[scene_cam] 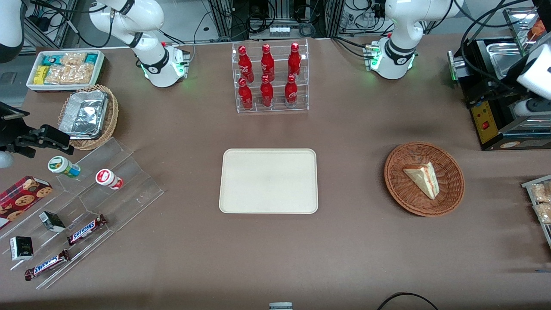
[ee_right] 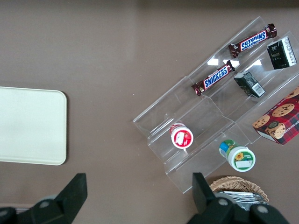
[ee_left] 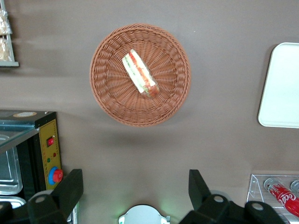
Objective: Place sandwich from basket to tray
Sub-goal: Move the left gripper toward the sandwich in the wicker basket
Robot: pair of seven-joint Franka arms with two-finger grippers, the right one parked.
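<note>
High above the table at the working arm's end, the gripper (ee_left: 135, 196) hangs with fingers spread wide, holding nothing. Sandwich (ee_left: 140, 73) lies directly under the wrist camera's field, on its side near the middle of the reddish-brown wicker basket (ee_left: 106, 95), filling edge showing. Cream tray (scene_cam: 241, 202) sits bare at table centre, well apart from the basket, toward the parked arm. Judgement: step in hand is the approach. Descend straight over the wedge, turn the wrist so the fingers straddle its bread faces, close gently; soft bread will crush.
</note>
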